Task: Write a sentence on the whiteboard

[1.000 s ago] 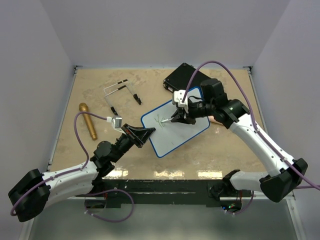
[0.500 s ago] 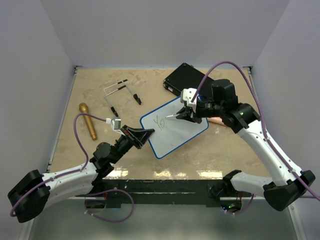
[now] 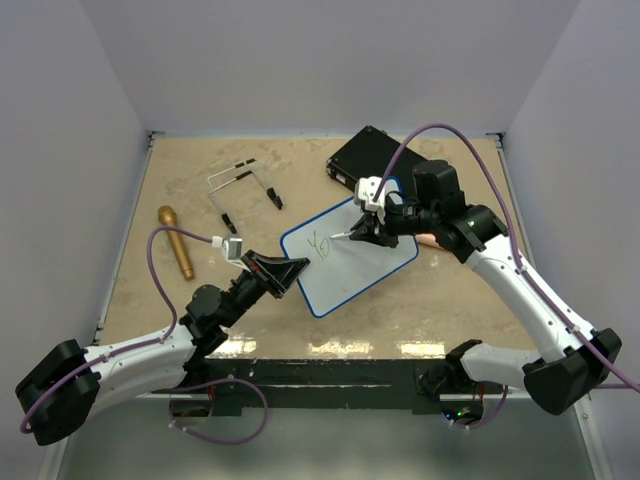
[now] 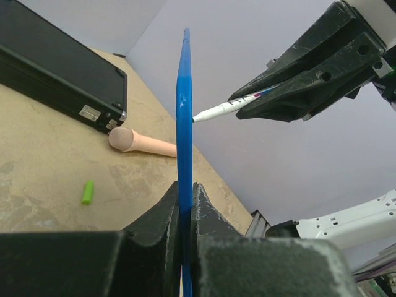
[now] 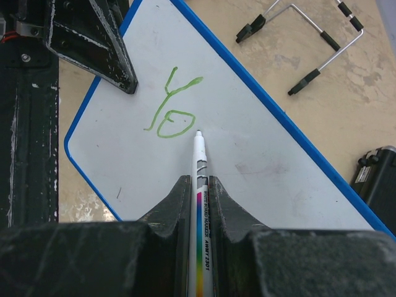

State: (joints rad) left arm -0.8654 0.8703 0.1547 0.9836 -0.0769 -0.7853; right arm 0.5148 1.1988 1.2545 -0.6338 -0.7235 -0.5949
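Only "Yo" of the sentence [image 5: 173, 114] stands on the whiteboard [image 3: 365, 270], held up above the bench [image 3: 180, 180].
We clamp its edge in our left tool [image 3: 290, 270] and the marker [image 5: 199, 154] in our right tool [image 5: 198, 180]; pressing too hard could shift the board and skew letters.

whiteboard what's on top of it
Green letters "Yo", with the marker tip beside the o, held by the right end effector. The left end effector clamps the whiteboard edge, covering that strip.

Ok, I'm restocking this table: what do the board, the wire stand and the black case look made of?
The board: smooth white coated sheet, blue plastic-looking rim. The wire stand: thin shiny metal rod, dark rubbery-looking tips. The black case: matte, probably hard plastic.
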